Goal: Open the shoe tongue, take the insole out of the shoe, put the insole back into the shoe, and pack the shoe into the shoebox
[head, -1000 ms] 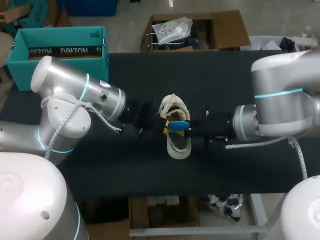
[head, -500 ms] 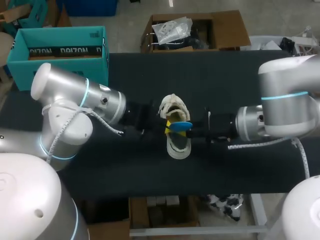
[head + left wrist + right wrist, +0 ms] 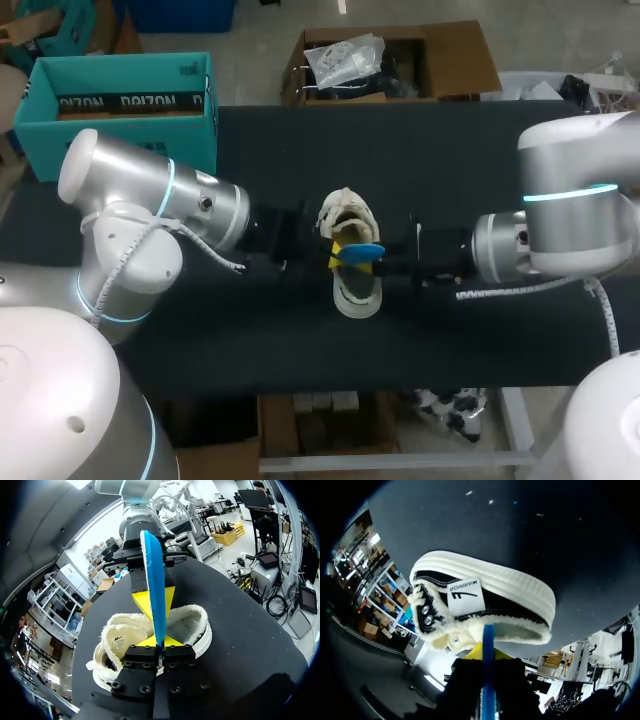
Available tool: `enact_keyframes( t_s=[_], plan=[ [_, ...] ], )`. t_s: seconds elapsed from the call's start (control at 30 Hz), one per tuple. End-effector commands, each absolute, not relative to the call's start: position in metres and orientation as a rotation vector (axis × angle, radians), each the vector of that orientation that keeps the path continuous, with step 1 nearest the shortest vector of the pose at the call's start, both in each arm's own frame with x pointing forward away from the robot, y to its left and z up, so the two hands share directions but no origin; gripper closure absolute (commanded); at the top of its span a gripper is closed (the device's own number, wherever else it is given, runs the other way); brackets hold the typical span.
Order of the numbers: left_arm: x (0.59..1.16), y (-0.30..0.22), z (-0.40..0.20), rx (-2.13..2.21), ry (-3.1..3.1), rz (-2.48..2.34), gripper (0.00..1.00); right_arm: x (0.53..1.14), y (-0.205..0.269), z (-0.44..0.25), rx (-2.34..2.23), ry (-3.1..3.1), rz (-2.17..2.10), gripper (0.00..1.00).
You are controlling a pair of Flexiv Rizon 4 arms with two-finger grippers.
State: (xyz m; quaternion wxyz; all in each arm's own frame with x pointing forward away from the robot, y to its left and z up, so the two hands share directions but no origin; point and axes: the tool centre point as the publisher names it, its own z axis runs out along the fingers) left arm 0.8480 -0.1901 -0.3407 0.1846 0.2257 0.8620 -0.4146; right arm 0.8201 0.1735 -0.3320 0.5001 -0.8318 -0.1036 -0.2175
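the shoe (image 3: 356, 290) lies on its sole at the middle of the black table (image 3: 470, 160), its fleecy open end toward 6 o'clock. just above its opening the blue insole (image 3: 358, 251) stands on edge, lying along the 9-to-3 line and held between both arms. the left gripper (image 3: 334, 256) comes in from 9 o'clock and is clenched on the insole's near end; in its wrist view the yellow tips press the insole (image 3: 154, 580) from both sides over the shoe (image 3: 192, 627). the right gripper (image 3: 386, 263) comes in from 3 o'clock and grips the other end, the insole (image 3: 488, 640) running out between its fingers toward the shoe (image 3: 495, 597). the teal shoebox (image 3: 120, 100) stands well apart at 10 o'clock from the shoe.
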Motion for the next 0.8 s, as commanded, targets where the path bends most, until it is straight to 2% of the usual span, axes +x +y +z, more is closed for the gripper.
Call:
enact_keyframes(
  t_s=[0.03,0.37,0.8],
  plan=[
    [0.847,-0.186,-0.339,0.636,2.43,-1.169,1.0,0.814,0.168,-0.326,-2.059,-0.268,-0.579,1.0],
    [0.84,-0.184,-0.331,0.641,2.264,-1.131,1.0,0.797,0.176,-0.302,-2.299,-0.359,-0.834,1.0],
    [0.847,-0.177,-0.347,0.633,2.232,-1.037,1.0,0.823,0.183,-0.333,-2.322,-0.451,-0.81,1.0]
  ],
)
